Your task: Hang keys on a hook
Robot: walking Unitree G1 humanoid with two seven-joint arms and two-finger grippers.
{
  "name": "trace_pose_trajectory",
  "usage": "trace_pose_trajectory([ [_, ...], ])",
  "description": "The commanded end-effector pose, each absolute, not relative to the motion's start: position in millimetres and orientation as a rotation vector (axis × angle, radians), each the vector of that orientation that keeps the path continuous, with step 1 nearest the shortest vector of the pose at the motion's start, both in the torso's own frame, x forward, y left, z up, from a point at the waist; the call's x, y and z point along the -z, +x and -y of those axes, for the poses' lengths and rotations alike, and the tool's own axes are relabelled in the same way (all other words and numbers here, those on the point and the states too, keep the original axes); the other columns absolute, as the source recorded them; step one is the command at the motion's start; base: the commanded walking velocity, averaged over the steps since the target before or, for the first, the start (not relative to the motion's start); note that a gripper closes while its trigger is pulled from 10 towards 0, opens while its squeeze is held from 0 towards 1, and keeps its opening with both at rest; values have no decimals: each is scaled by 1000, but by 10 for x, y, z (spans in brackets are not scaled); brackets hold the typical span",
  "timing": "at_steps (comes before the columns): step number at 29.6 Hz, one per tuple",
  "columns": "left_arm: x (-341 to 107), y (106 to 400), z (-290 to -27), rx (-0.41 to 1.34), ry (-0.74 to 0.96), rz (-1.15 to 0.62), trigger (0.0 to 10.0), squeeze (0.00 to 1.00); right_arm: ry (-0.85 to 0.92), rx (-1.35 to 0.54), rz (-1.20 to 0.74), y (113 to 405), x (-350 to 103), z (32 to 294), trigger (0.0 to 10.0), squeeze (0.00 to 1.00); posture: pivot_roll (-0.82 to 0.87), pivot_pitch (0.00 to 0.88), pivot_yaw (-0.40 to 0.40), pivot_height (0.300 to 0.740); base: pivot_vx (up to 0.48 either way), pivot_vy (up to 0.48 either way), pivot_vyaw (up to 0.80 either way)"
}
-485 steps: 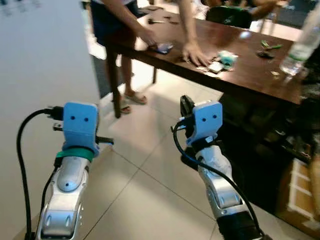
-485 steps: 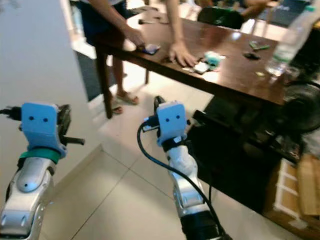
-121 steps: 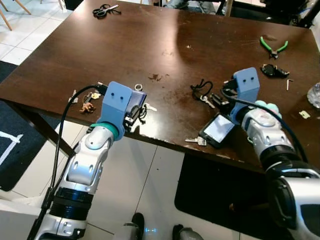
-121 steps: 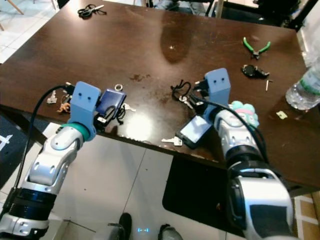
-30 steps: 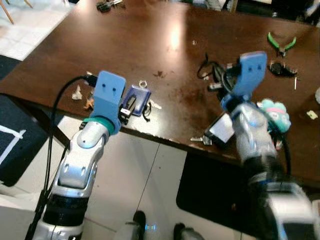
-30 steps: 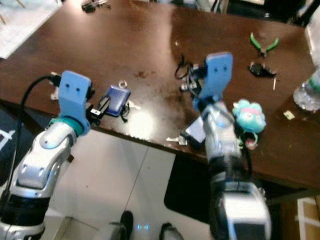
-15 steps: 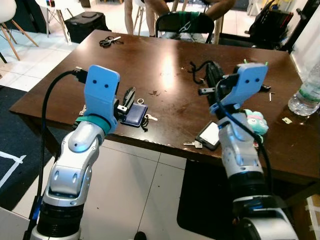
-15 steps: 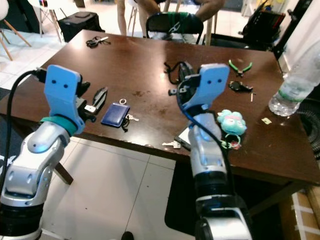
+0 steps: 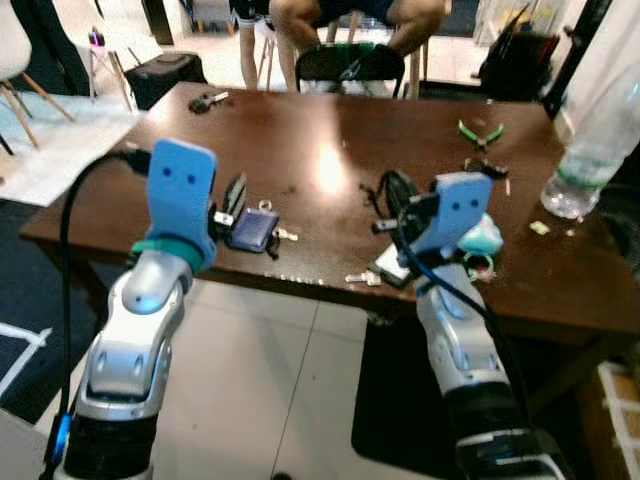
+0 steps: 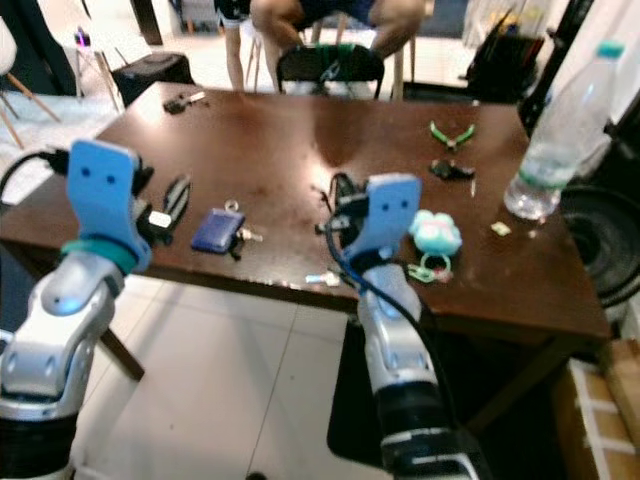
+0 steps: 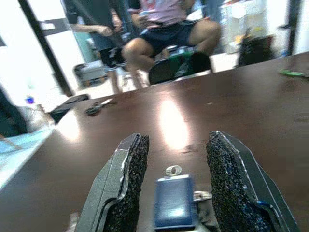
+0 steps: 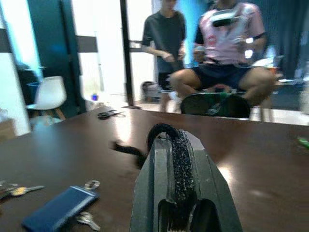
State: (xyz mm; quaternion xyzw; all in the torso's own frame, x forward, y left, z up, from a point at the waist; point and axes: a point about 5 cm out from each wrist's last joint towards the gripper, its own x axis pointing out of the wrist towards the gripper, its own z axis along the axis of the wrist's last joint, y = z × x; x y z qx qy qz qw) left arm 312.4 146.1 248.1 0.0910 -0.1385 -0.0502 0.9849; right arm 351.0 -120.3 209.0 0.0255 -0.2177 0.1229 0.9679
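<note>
A blue key pouch (image 9: pixel 250 230) with a ring and keys lies near the front edge of the dark wooden table (image 9: pixel 320 130). My left gripper (image 9: pixel 234 196) hovers open just before the pouch (image 11: pixel 175 208), which lies between and beyond its fingers (image 11: pixel 130 183). My right gripper (image 10: pixel 337 222) is raised over the table's middle front. It is shut on a black key cord (image 12: pixel 161 129), whose loop rises above the fingertips. In the right wrist view the pouch (image 12: pixel 58 208) lies off to one side.
A phone (image 9: pixel 390 265) and a loose key (image 9: pixel 360 278) lie at the table's front edge, beside a teal plush toy (image 10: pixel 435 232). Green pliers (image 9: pixel 480 130), scissors (image 9: pixel 210 98) and a water bottle (image 10: pixel 555 130) stand further off. A person (image 9: pixel 350 20) sits behind the table.
The whole view has moved forward, so the table looks larger. My right gripper sits lower over the table, now holding the cord. The left gripper stays open by the pouch.
</note>
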Motion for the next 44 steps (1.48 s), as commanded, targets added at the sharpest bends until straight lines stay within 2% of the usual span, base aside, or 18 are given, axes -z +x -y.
trace_pose_trajectory([
  [1, -2439, 3129, -1519, 77, 196, 260, 10000, 0, 49, -262, 427, 3511, -2076, 1136, 10000, 0, -63, 0, 87, 740, -416, 0, 0],
  [24, -2436, 3131, -1535, 66, 203, 265, 10000, 0, 20, -291, 426, 3509, -2120, 1036, 10000, 0, -53, 0, 91, 740, -408, 0, 0],
  [27, -2435, 3132, -1535, 66, 204, 265, 10000, 0, 9, -293, 423, 3512, -2120, 1034, 10000, 0, -52, 0, 90, 740, 0, 0, 0],
  [44, -2427, 3147, -1493, 74, 201, 258, 10000, 0, -22, -318, 423, 3514, -2128, 999, 10000, 0, -50, 0, 90, 740, 0, 0, 772],
])
